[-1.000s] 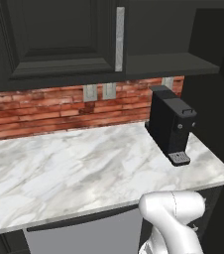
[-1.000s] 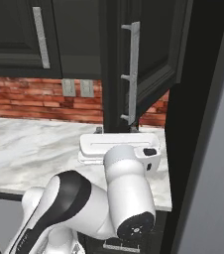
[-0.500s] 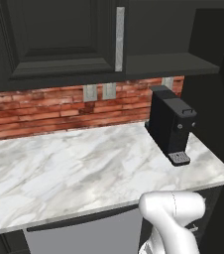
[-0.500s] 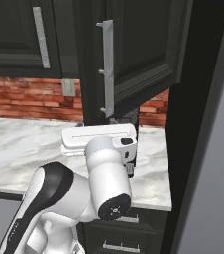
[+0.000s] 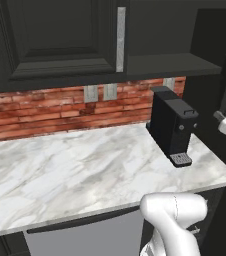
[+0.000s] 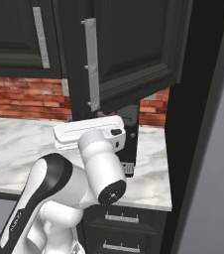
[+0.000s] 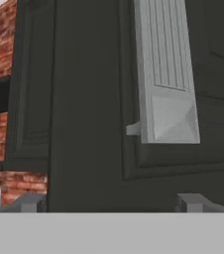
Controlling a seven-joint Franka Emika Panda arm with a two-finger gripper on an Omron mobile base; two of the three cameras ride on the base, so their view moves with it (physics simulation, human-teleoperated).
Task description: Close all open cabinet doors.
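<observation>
Writing: none readable on the doors, the coffee machine (image 5: 173,124) or the arm.
Bench: white marble with grey veins (image 5: 75,175), carrying the black coffee machine near its right end; dark drawers (image 6: 124,233) with short silver handles sit below it in the right base view.
Room: red brick backsplash (image 5: 60,107) with three grey outlets under the black wall cabinets; a tall dark panel closes the right side.
Cabinet doors: two counted. The closed door (image 5: 60,40) sits flush on the left with its silver bar handle. The open door (image 6: 134,44) swings out over the coffee machine, handle (image 6: 91,69) on its free edge.
Open shelf: the cabinet's inside (image 5: 170,35) shows in the left base view.
End effector (image 7: 111,202): fingertips spread wide, holding nothing, right up against the open door's face just below the handle's lower end (image 7: 166,74).
</observation>
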